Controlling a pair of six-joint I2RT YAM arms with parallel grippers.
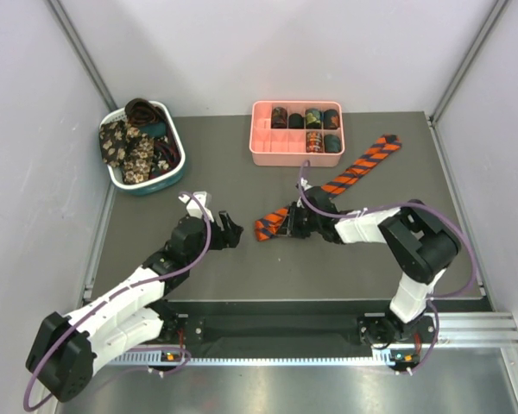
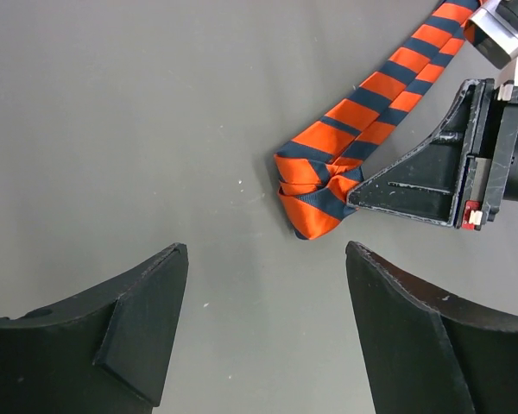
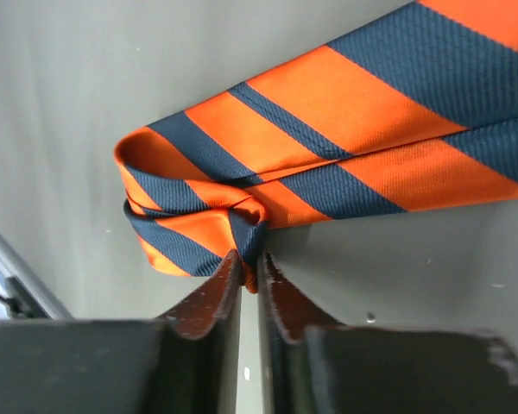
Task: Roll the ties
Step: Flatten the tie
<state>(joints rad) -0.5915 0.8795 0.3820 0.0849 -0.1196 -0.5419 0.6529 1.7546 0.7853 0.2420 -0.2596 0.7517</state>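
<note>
An orange tie with dark blue diagonal stripes [image 1: 354, 171] lies slanted across the table, its near end folded into a small loose loop [image 2: 315, 194]. My right gripper [image 3: 250, 259] is shut on the edge of that folded end [image 3: 198, 216], pinching fabric between its fingertips. From above, the right gripper [image 1: 287, 222] sits at the tie's lower left end. My left gripper [image 1: 230, 229] stands open just left of the tie. Its fingers [image 2: 147, 310] are wide apart with only bare table between them, the loop a little ahead of them.
A pink compartment tray [image 1: 261, 155] at the back centre holds several rolled ties [image 1: 313, 117]. A white-and-teal basket [image 1: 180, 148] at the back left holds a heap of loose ties, floral ones [image 1: 125, 148] on top. White walls close in the dark table.
</note>
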